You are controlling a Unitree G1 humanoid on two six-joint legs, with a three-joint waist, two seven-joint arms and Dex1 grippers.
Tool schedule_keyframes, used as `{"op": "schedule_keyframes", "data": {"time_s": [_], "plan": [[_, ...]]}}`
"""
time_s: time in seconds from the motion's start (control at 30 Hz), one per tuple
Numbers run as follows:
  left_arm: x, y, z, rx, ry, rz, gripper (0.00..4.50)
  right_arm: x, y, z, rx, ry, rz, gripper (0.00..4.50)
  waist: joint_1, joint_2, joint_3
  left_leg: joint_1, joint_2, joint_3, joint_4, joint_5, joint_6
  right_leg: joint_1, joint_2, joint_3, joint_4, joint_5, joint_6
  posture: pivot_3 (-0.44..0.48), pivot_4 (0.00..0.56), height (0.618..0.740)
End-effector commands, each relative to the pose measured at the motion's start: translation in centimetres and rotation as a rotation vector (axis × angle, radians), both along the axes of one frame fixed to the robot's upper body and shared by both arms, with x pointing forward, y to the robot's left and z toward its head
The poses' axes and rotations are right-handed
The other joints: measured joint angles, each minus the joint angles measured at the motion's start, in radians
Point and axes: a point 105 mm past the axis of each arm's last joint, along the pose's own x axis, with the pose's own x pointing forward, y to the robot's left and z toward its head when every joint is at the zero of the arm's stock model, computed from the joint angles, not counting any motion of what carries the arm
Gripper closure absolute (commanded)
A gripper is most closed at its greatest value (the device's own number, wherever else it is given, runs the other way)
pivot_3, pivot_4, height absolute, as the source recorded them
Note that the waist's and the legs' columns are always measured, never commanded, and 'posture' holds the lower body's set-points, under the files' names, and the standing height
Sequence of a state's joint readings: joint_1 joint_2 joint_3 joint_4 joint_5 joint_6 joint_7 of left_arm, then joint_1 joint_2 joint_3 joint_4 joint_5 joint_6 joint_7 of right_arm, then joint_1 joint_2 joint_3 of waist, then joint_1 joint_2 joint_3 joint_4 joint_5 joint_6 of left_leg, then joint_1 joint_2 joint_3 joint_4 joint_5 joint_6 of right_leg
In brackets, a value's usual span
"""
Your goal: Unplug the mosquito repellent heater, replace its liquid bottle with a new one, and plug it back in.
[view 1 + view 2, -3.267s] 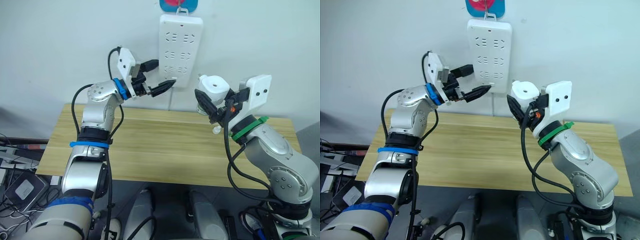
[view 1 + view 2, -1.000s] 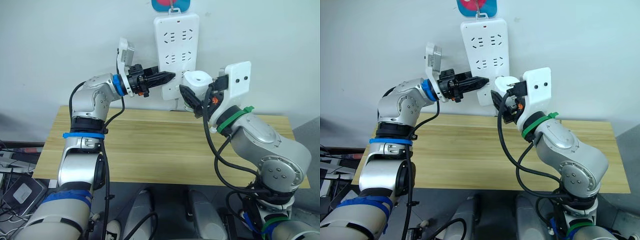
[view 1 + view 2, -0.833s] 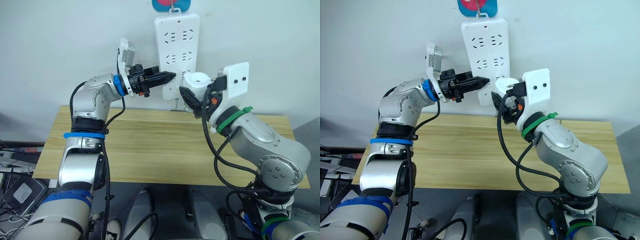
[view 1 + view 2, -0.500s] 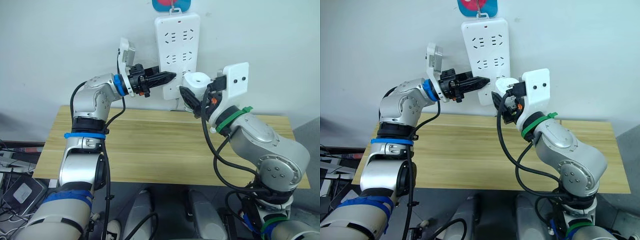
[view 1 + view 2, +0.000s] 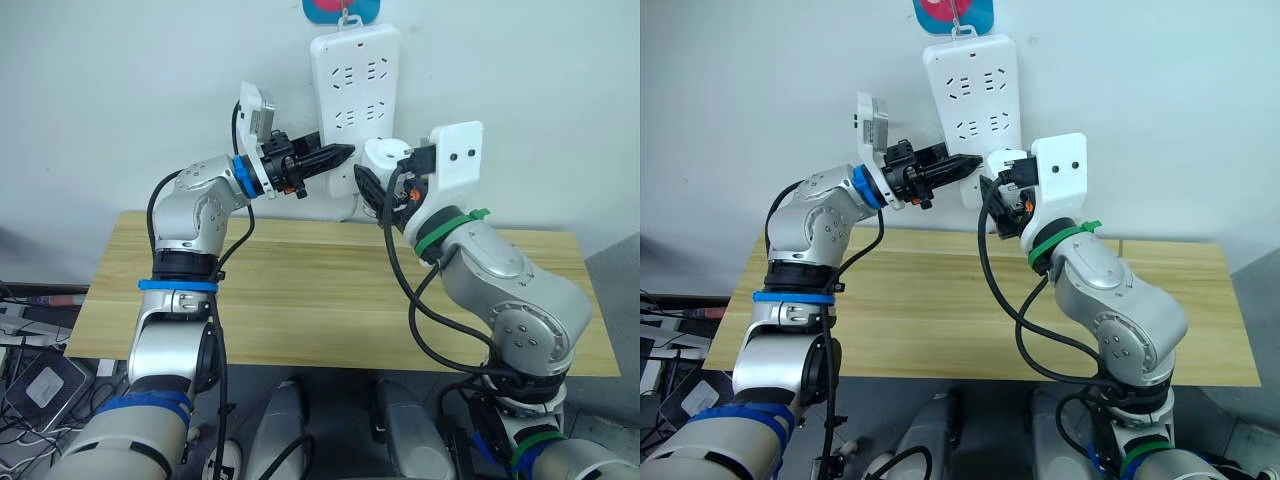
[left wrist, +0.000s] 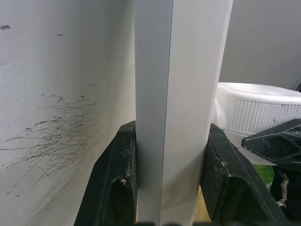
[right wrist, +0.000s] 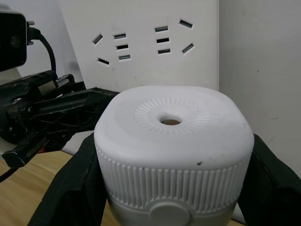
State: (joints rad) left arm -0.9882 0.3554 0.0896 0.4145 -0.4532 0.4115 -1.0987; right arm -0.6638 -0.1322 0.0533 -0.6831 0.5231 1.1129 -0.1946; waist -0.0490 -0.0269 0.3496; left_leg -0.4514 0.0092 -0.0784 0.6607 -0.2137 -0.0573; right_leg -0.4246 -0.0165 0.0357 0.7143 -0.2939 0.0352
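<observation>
Two arms are raised toward the wall-hung power strip (image 5: 352, 90). The left arm, elbow bent above the wooden table (image 5: 300, 300), reaches sideways, and its left gripper (image 6: 169, 179) is clamped on the strip's left edge, low down (one black finger on each face). The right arm bends up from the table's right side; its right gripper (image 7: 171, 188) grips the mosquito repellent heater (image 7: 171, 141), vent hole upward, just beside the strip's lower sockets.

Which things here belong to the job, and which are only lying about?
Job:
- heater, held by the right gripper
- power strip, clamped at its edge by the left gripper

Lying about:
- table
- red and blue hanger above the strip
</observation>
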Motion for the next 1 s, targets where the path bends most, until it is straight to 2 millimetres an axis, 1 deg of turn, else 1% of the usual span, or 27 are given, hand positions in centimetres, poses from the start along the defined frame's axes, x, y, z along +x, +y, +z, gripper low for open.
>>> {"op": "schedule_keyframes", "data": {"time_s": [0.03,0.17,0.27,0.37,0.53,0.63,0.73,0.83,0.93,1.0], "plan": [[-1.8,-1.8,0.8,0.003,-0.048,-0.111,3.14,0.7,0.2,-0.4,-0.049,0.008,-0.013,1.39,-0.002,0.0,0.0,0.0,0.0,0.0,0.0,0.0,0.0,0.0,0.0,0.0,0.0,0.0,0.0,0.012,0.305,0.74],[-2.0,-1.9,0.7,0.013,-0.053,-0.123,3.14,1.2,0.2,-0.1,-0.056,0.006,-0.018,1.39,-0.004,0.0,0.0,0.0,0.0,0.0,0.0,0.0,0.0,0.0,0.0,0.0,0.0,0.0,0.0,0.012,0.304,0.74],[-2.1,-2.1,0.7,0.013,-0.054,-0.129,3.14,1.5,0.2,-0.2,-0.1,-0.011,-0.029,1.39,-0.005,0.0,0.0,0.0,0.001,0.0,0.0,0.0,0.0,0.0,0.0,0.0,0.0,0.0,0.0,0.01,0.303,0.74],[-2.1,-2.1,0.7,0.022,-0.062,-0.131,3.14,1.7,0.1,-0.1,-0.133,-0.028,-0.047,1.39,-0.005,0.0,0.0,0.0,0.001,0.0,0.0,0.0,0.0,0.0,0.0,0.0,0.0,0.0,0.0,0.008,0.306,0.74],[-1.9,-2.0,0.6,0.025,-0.061,-0.124,3.14,2.1,-0.1,0.1,-0.14,-0.038,-0.075,1.39,-0.006,0.0,0.0,0.0,0.001,0.0,0.0,0.0,0.0,0.0,0.0,0.0,0.0,0.0,0.0,0.006,0.309,0.74],[-1.9,-2.0,0.6,0.025,-0.061,-0.123,3.14,2.2,0.1,0.3,-0.082,-0.02,-0.071,1.39,-0.006,0.0,0.0,0.0,0.001,0.0,0.0,0.0,0.0,0.0,0.0,0.0,0.0,0.0,0.0,0.007,0.31,0.74],[-1.9,-2.0,0.5,0.027,-0.063,-0.122,3.14,2.0,0.8,0.7,0.03,0.018,-0.028,1.39,-0.006,0.0,0.0,0.001,0.001,0.0,0.0,0.0,0.0,0.0,0.0,0.0,0.001,0.0,0.0,0.007,0.31,0.74],[-1.8,-1.8,0.4,0.035,-0.065,-0.117,3.14,1.9,1.1,1.7,0.17,0.045,0.003,1.39,-0.006,0.0,0.0,0.001,0.001,0.0,0.0,0.0,0.0,0.0,0.0,0.0,0.001,0.0,0.0,0.009,0.311,0.74],[-1.8,-1.7,0.2,0.042,-0.066,-0.112,3.14,1.9,0.7,1.9,0.164,0.05,-0.01,1.39,-0.006,0.0,0.0,0.001,0.001,0.0,0.0,0.0,0.0,0.0,0.0,0.0,0.001,0.0,0.0,0.009,0.311,0.74],[-1.8,-1.6,0.2,0.043,-0.068,-0.11,3.14,2.0,0.5,1.8,0.121,0.046,-0.024,1.39,-0.007,0.0,0.0,0.001,0.001,0.0,0.0,0.0,0.0,0.0,0.0,0.0,0.001,0.0,0.0,0.012,0.313,0.74]]}}
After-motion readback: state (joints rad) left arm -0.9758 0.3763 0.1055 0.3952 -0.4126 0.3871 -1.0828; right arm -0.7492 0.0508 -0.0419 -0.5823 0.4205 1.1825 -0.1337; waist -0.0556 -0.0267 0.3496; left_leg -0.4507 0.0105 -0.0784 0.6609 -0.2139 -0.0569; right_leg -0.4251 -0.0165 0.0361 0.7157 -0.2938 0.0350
